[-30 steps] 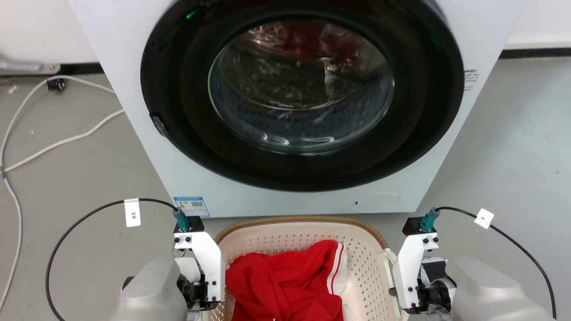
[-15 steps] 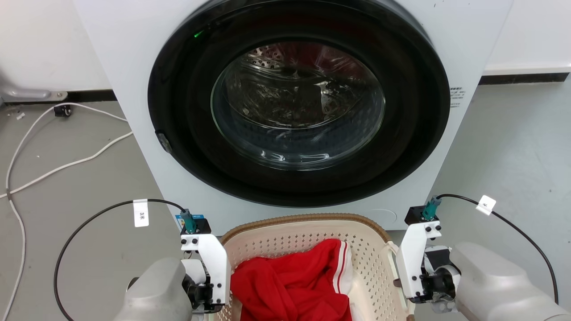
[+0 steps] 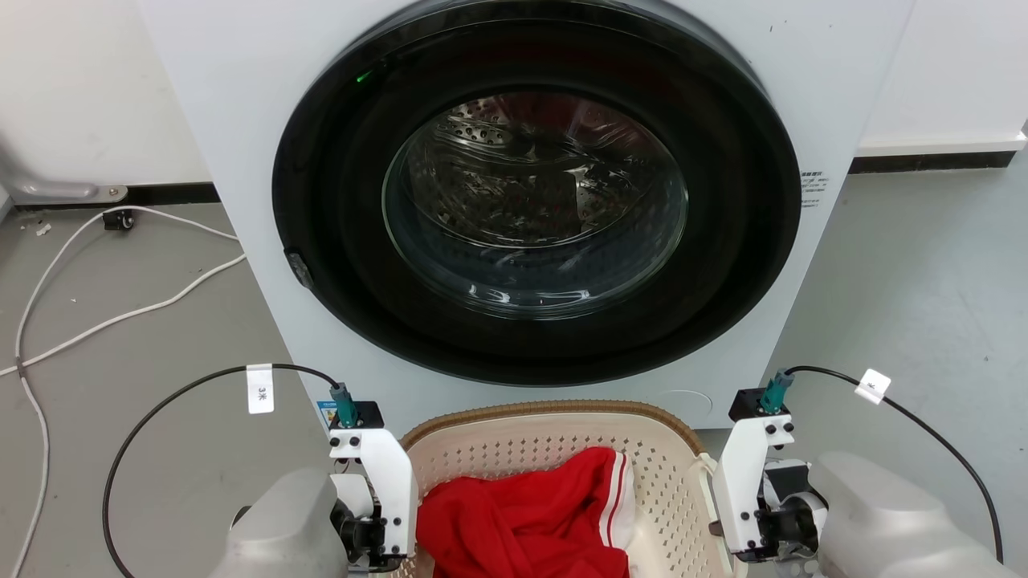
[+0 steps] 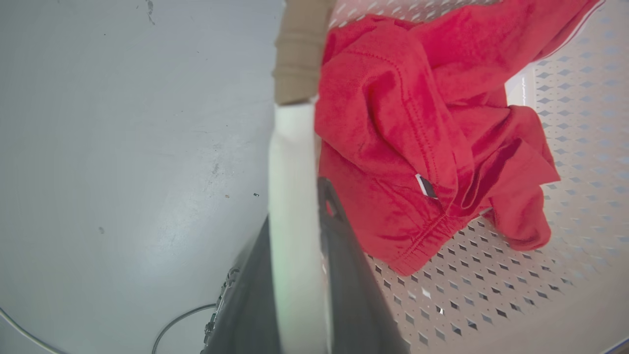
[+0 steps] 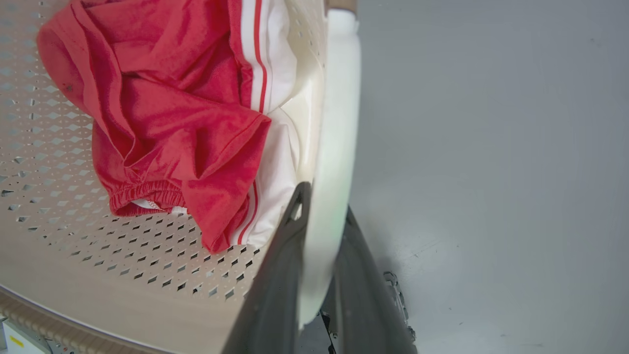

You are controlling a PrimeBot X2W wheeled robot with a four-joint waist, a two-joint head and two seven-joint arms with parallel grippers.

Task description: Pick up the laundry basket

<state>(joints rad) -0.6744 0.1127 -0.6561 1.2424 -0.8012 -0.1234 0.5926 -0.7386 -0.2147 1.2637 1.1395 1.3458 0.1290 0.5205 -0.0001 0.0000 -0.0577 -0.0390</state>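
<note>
Gripping laundry basket (image 3: 522, 449), bottom centre of head view before washing machine (image 3: 241, 265): my left gripper (image 4: 295, 206) and right gripper (image 5: 324, 201) each clamp one of its white side handles (image 4: 290, 147); stiff perforated plastic, red garment (image 3: 522, 522) inside, probably light.

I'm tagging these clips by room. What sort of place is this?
Likely a laundry area: a front-loading washing machine on a grey floor, with a laundry basket holding red clothing before it.

Cream laundry basket (image 3: 514, 445), diamond holes, brown braided rim, sitting upright just in front of the washer (image 3: 534, 201), red clothes (image 3: 522, 522) inside.
</note>
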